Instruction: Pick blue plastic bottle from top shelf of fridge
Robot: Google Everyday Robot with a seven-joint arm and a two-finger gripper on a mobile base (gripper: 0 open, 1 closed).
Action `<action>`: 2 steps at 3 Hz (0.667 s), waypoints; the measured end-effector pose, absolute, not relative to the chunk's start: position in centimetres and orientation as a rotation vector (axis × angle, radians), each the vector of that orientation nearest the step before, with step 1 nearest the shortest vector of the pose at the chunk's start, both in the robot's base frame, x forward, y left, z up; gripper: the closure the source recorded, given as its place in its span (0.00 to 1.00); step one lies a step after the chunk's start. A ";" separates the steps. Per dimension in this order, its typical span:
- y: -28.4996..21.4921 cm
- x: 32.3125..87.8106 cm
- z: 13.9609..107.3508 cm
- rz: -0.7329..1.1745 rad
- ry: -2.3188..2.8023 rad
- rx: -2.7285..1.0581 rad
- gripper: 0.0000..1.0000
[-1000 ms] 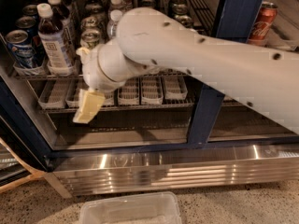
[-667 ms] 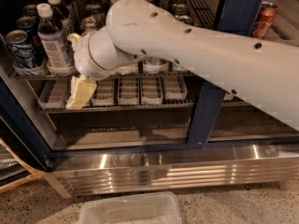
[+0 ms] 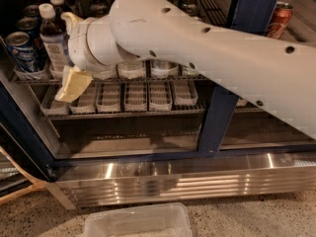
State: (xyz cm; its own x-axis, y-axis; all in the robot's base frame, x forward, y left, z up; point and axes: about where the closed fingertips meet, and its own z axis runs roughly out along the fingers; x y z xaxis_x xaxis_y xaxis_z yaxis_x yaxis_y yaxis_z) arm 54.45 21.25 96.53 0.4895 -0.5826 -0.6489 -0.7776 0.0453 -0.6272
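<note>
Two cream pads (image 3: 74, 83) of pincer (image 3: 69, 51) apart beside slim white-capped blue plastic bottle (image 3: 53, 41) on wire top shelf (image 3: 29, 78).

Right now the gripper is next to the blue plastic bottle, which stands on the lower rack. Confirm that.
Not quite. The camera view shows the blue plastic bottle standing on the top shelf, not on the lower rack. The rest holds: the gripper is next to it, on its right in the picture.

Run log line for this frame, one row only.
phase: approach | end effector: open, at front of top shelf | blue plastic bottle: upright on shelf, beside end effector, not grasped
</note>
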 end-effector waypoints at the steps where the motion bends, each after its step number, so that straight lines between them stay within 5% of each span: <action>1: 21.3 55.0 97.5 0.204 1.176 -1.600 0.00; 2: 21.4 54.9 97.6 0.200 1.175 -1.597 0.00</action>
